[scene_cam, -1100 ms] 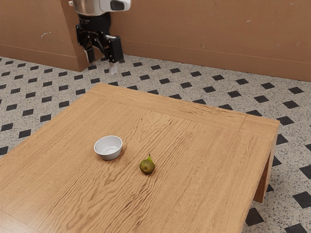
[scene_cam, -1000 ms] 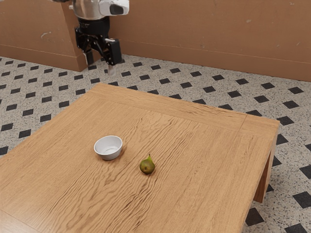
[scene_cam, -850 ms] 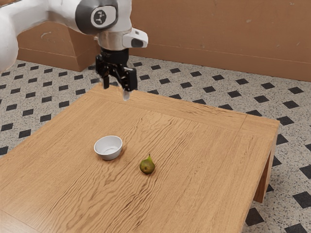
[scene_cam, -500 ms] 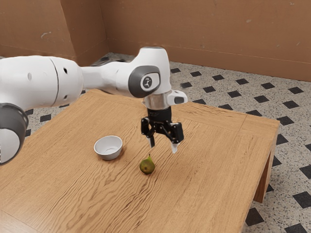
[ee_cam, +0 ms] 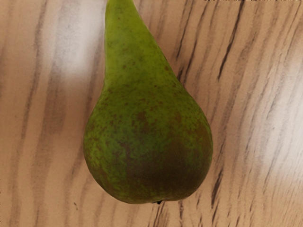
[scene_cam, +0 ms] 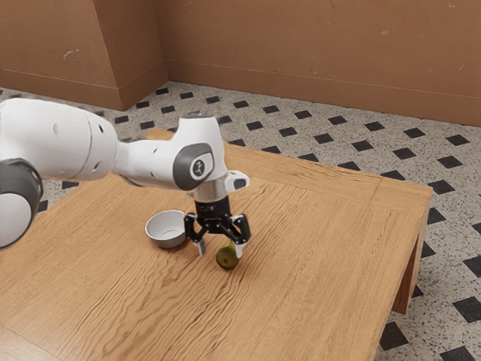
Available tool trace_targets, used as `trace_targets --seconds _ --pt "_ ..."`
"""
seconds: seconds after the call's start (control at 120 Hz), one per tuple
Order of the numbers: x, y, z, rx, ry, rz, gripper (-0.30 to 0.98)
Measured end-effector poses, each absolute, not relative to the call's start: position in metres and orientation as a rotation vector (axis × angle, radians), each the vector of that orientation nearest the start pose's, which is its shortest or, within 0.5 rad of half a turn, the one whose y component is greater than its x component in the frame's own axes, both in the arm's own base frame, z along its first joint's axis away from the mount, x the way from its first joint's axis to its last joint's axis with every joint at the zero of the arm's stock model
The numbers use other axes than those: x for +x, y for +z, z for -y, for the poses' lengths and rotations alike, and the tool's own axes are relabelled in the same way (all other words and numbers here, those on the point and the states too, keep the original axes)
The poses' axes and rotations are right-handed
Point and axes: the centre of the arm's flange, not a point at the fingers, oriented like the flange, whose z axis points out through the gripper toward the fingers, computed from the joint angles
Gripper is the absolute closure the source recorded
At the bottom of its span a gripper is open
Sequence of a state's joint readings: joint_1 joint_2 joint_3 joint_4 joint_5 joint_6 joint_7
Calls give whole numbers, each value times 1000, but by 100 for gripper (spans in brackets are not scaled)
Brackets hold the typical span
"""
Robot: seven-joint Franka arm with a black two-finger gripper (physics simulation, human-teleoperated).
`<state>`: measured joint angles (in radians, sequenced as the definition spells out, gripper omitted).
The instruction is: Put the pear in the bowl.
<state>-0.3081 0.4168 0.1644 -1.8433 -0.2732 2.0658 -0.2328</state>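
The wooden counter (scene_cam: 316, 241) lay under a wide-spread gripper (scene_cam: 220, 249), whose closing off-centre risked rolling the round-bellied pear (scene_cam: 227, 260) away.

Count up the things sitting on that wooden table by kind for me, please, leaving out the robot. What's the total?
Green pear: 1
Pale bowl: 1
Total: 2

At twelve o'clock in the exterior view there is a brown wall (scene_cam: 316, 37). The speckled grey floor (scene_cam: 451, 241) with black diamonds lies at three; the wooden table (scene_cam: 316, 301) spreads toward six.
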Motion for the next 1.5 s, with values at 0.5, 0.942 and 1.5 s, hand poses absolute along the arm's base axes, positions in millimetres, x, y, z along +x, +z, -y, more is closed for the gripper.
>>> trace_targets --seconds 0.5,0.942,1.5 --pt "617 249 106 -3238 86 356 0" --pt "609 252 107 -3265 47 317 24" --pt "613 298 86 -3260 -39 319 52"
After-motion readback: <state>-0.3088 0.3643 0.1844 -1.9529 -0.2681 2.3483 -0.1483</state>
